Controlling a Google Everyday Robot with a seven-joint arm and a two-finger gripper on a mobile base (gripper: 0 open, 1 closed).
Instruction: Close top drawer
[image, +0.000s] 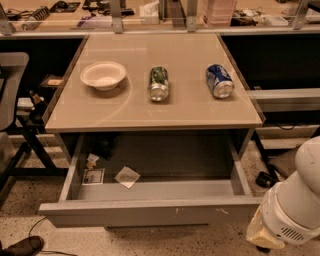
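The drawer (150, 212) stands pulled out nearly its full run from under the table (165, 107), its grey front nearest the camera and its floor open to view. On that floor, toward the left, lie a white paper scrap (127, 176) and a small card (93, 176). Nothing reaches above the drawer's sides, so I judge the slide back in to be free.

As for the task, I reckon none of it is done. The whole push is left: meet the flat front, which has no handle, and drive it straight back until it sits flush under the tabletop.

On the table a bowl (103, 75), a green can (159, 84) and a blue can (219, 81) lie in a row, well back from the front edge and no part of this job.

My arm (292, 210) shows as a white bulk at the lower right, just beside the drawer's right front corner and not touching it as far as I can see. My gripper is to be seen here too; it lies at the end of the arm, but I cannot tell whether it is open or shut.
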